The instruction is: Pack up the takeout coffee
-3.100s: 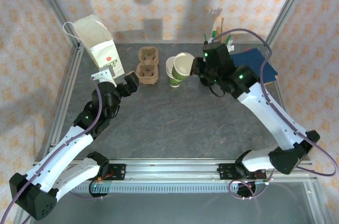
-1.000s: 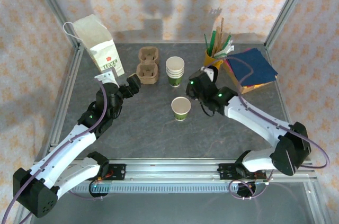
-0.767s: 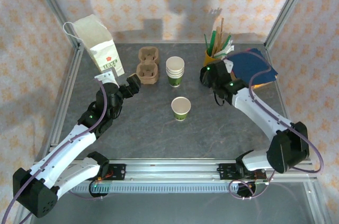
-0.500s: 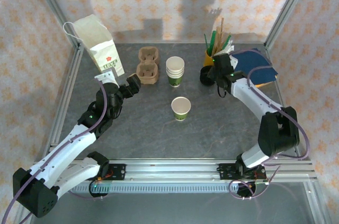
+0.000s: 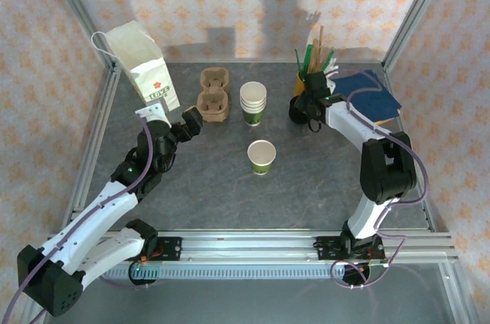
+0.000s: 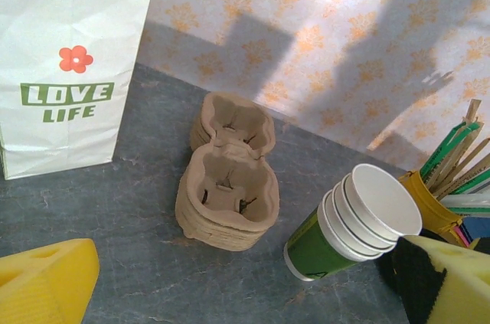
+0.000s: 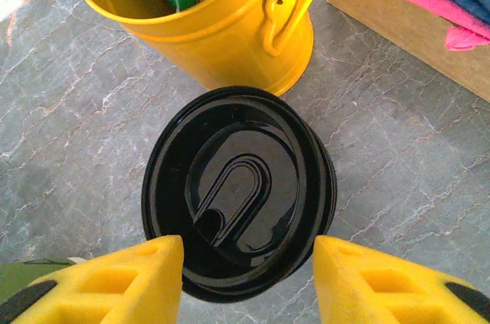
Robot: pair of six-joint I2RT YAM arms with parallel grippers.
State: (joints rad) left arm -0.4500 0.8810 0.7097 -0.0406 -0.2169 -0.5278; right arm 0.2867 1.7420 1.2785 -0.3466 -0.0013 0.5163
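Grey stone counter (image 5: 306, 186), floral walls behind. I had the right gripper (image 7: 246, 253) hanging over the stack of black lids (image 7: 241, 186) just beside the yellow bucket (image 7: 222, 40), its fingers spread to either side, gripping nothing. Meanwhile the left gripper (image 6: 249, 282) stood wide open near the pulp cup carriers (image 6: 227, 186). 1 open-topped paper cup (image 5: 262, 156) stood upright mid-counter, apart from both.

Green "LOVE LIFE" lettering under a red flower mark on white paper bag (image 6: 69, 71), table's 10 o'clock; nothing else legible.
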